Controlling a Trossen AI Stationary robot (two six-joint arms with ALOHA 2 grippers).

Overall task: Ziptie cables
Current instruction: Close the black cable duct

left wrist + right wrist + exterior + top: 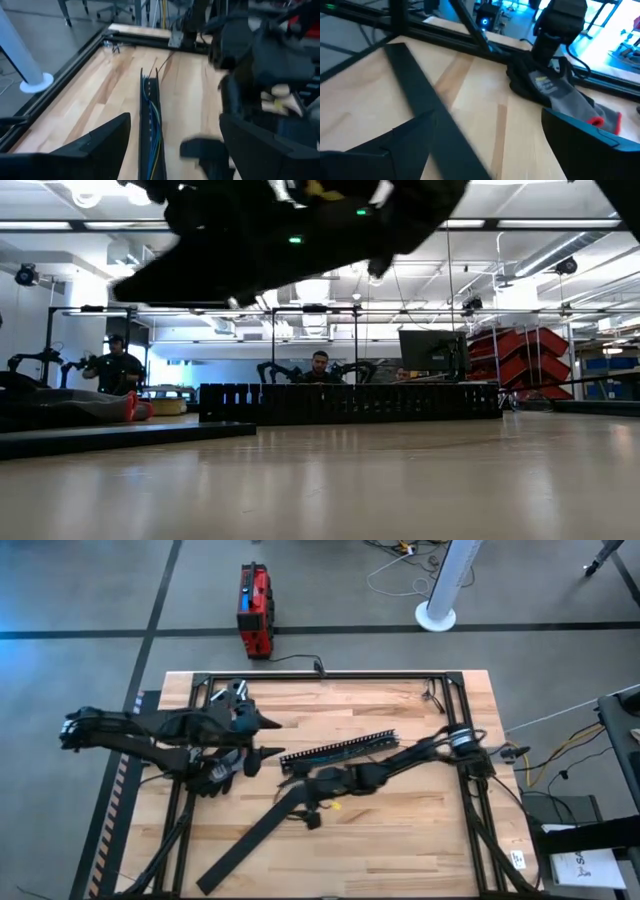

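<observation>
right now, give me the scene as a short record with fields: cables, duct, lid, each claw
cables: blue, green and dark wires lying inside the duct
duct: black comb-toothed channel at mid table, open on top
lid: flat black strip on the wood, apart from the duct
left claw: open, beside the duct's end, holding nothing
right claw: open, over the lid's upper end
glove: grey, on the table

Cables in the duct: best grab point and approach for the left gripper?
Judging from the left wrist view, the cables lie lengthwise inside the open-topped comb-toothed duct, walled on both sides. Probably best: left gripper, fingers open, comes straight down from above, pinching across the bundle mid-run, fingers aligned within the channel. A side approach would hit the duct walls.
</observation>
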